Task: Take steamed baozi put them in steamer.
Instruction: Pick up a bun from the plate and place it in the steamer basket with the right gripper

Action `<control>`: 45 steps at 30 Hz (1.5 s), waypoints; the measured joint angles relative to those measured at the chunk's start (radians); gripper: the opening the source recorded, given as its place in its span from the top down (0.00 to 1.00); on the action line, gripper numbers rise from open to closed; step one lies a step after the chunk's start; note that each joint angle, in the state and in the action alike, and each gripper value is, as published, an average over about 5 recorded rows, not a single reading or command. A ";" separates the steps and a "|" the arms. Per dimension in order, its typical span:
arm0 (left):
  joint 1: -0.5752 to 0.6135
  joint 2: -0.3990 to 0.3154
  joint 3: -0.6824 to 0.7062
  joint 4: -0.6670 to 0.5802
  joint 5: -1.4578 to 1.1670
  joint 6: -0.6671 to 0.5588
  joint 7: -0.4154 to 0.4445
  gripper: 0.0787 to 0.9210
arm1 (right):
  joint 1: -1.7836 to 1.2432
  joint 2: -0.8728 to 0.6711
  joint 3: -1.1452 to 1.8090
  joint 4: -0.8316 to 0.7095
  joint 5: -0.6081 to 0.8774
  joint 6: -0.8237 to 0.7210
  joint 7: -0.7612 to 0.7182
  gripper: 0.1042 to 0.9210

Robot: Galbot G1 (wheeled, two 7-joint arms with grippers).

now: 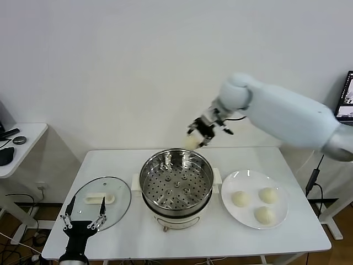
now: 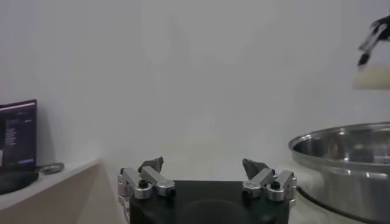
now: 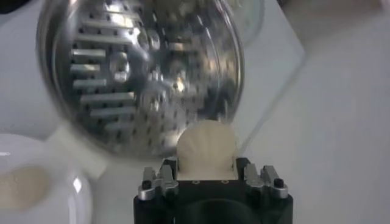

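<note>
One baozi point(image 1: 191, 142) in right claw point(image 1: 199, 132) above steamer point(image 1: 176, 179).

The round steamer pot point(image 1: 176, 182) was shiny steel with small holes in its tray, on a smooth cream plastic-looking base. The round lid point(image 1: 102, 196) was clear, glossy glass. The flat white plate point(image 1: 255, 197) shone a little. The cream-white buns point(image 1: 240, 199) looked soft and matt. The white surface point(image 1: 220, 240) was smooth.

I can read no text, label, brand or number anywhere here; the writing on the laptop screen point(image 2: 17, 137) is illegible.
</note>
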 measured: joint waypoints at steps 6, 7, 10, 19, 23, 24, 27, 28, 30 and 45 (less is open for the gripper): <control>-0.001 -0.010 -0.001 -0.014 0.000 0.002 0.000 0.12 | -0.002 0.103 -0.072 -0.025 -0.072 0.113 0.021 0.43; -0.001 -0.011 -0.001 -0.015 0.000 0.002 0.000 0.12 | -0.006 0.113 -0.081 -0.030 -0.087 0.131 0.024 0.43; -0.001 -0.013 -0.001 -0.017 0.000 0.002 0.000 0.12 | -0.020 0.137 -0.102 -0.044 -0.131 0.181 0.034 0.43; 0.001 -0.014 -0.005 -0.017 -0.002 0.002 0.000 0.12 | -0.076 0.185 -0.114 -0.106 -0.266 0.295 0.065 0.43; 0.004 -0.014 -0.007 -0.018 -0.002 0.002 0.000 0.12 | -0.101 0.203 -0.107 -0.139 -0.314 0.328 0.076 0.43; 0.004 -0.015 -0.008 -0.019 -0.002 0.002 0.000 0.12 | -0.107 0.207 -0.104 -0.148 -0.325 0.336 0.078 0.43; 0.004 -0.015 -0.010 -0.020 -0.004 0.001 0.000 0.12 | -0.122 0.218 -0.095 -0.172 -0.357 0.355 0.082 0.40; 0.003 -0.015 -0.011 -0.020 -0.005 0.001 0.000 0.12 | -0.126 0.221 -0.091 -0.179 -0.367 0.360 0.084 0.39; 0.002 -0.015 -0.011 -0.021 -0.005 0.001 0.000 0.12 | -0.134 0.227 -0.084 -0.194 -0.384 0.371 0.088 0.37; 0.005 -0.008 -0.010 -0.037 -0.012 0.008 -0.004 0.12 | -0.066 0.162 -0.082 -0.122 -0.233 0.257 0.070 0.12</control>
